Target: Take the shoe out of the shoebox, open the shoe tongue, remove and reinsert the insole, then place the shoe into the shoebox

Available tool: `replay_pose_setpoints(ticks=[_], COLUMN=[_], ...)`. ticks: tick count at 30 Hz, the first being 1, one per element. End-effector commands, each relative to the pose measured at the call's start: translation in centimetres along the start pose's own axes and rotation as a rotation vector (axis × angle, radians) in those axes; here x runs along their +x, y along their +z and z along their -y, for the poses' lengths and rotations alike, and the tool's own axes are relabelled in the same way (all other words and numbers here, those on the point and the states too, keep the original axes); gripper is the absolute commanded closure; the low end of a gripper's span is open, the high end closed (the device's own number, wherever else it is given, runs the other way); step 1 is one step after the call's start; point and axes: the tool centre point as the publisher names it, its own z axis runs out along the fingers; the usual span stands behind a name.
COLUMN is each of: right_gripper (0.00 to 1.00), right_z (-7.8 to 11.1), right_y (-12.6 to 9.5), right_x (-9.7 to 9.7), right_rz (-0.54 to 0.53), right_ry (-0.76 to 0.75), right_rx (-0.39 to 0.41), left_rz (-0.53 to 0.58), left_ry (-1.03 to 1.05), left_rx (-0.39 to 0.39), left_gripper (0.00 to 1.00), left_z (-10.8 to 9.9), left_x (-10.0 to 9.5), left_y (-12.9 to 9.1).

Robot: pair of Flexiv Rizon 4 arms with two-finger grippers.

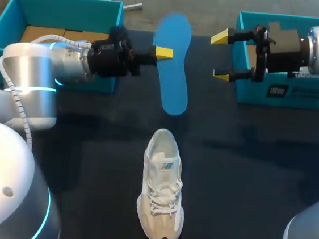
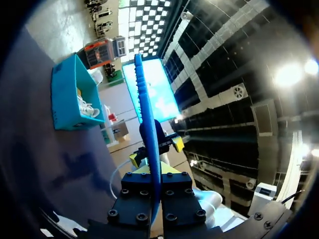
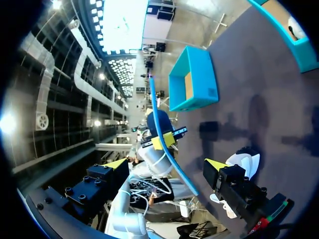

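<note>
Overhead, the left gripper (image 1: 163, 53) is clenched on the insole (image 1: 172, 75), the right gripper (image 1: 222, 56) hangs released just beside it, and the shoe (image 1: 162, 194) lies on the table (image 1: 257, 164) apart from both; the left wrist shows the insole pinched edge-on between its fingers (image 2: 134, 194), and the right wrist shows it ahead of parted fingers (image 3: 117, 164).

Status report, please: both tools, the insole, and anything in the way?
Left tool shut on blue insole, held up. Right tool open, empty. Shoe on table, nothing blocking it.

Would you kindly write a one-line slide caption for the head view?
Left gripper holds the blue insole aloft, right gripper open beside it, white shoe upright on the table.
</note>
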Motion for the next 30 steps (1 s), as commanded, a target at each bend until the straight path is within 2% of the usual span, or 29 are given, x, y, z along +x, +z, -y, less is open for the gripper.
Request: replay_pose_setpoints(ticks=[1, 9, 12, 27, 30], right_gripper=[0.0, 0.0, 0.0, 0.0, 0.0], right_z=[-0.1, -0.1, -0.1, -0.1, -0.1], right_y=[0.2, 0.2, 0.2, 0.2, 0.2], right_x=[0.0, 0.0, 0.0, 0.0, 0.0], right_rz=[0.002, 0.002, 0.002, 0.002, 0.002], right_ry=[0.001, 0.001, 0.001, 0.001, 0.001], right_rx=[0.0, 0.0, 0.0, 0.0, 0.0], left_rz=[0.033, 0.052, 0.068, 0.068, 0.12], left_ry=[0.306, 0.671, 0.926, 0.926, 1.166], left_rx=[0.011, -0.018, -0.02, -0.02, -0.055], left_gripper=[1.0, 1.0, 1.0, 1.0, 1.0], left_z=[-0.3, -0.2, -0.2, -0.2, -0.3], left_x=[0.4, 1.4, 1.8, 1.8, 2.9], left_y=[-0.4, -0.6, -0.6, -0.6, -0.5])
